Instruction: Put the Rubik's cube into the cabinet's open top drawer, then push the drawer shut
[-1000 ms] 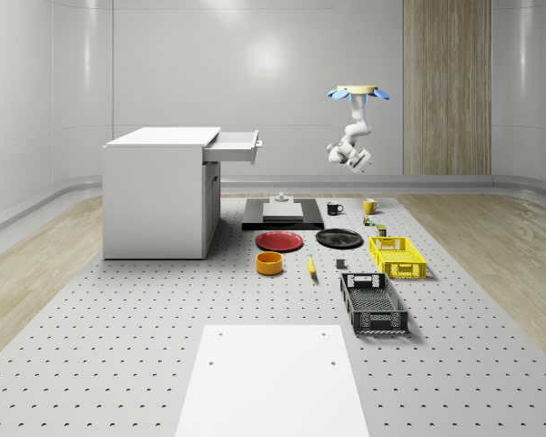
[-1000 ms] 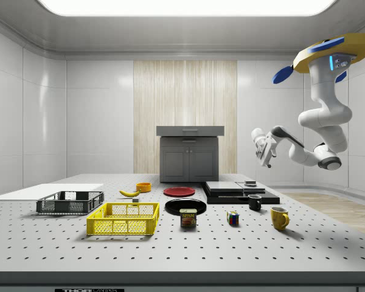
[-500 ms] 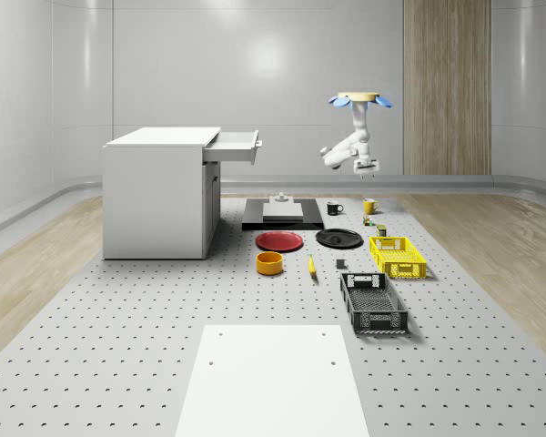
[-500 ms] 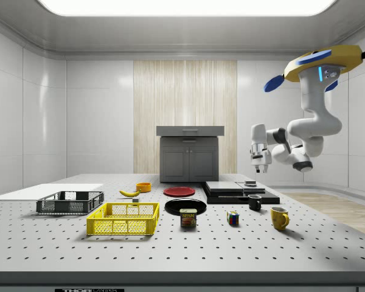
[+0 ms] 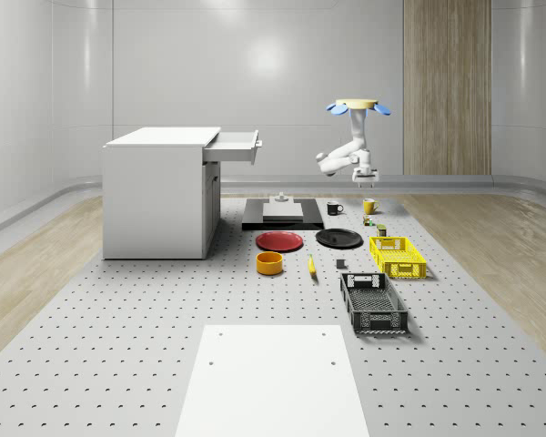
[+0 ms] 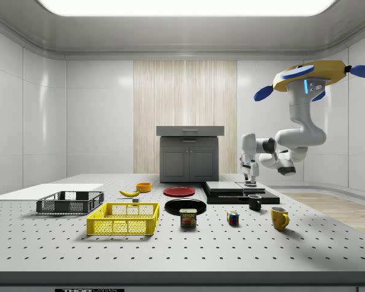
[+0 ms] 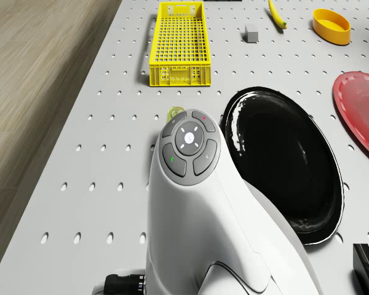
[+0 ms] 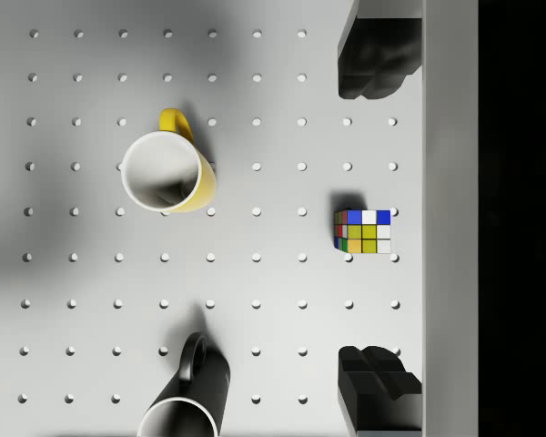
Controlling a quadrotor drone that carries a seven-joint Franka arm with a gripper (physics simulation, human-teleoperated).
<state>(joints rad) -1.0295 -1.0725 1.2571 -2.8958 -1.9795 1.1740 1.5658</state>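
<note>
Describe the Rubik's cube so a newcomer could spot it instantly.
Start at the white perforated table, at its end with the two mugs. Between the yellow ceramic mug and the tin can with the yellow label sits the small multicoloured Rubik's cube. It is the only checkered, many-coloured block there.

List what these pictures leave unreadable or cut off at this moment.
- Inside of the open top drawer: whole-scene view sees it from the side; its wall hides the contents.
- Label of the can: side view, too small to read.
- Black mug: wrist view, cut off by the picture's edge.
- Rubik's cube: wrist view shows it between the open gripper's fingers, but gives no height above it.
</note>
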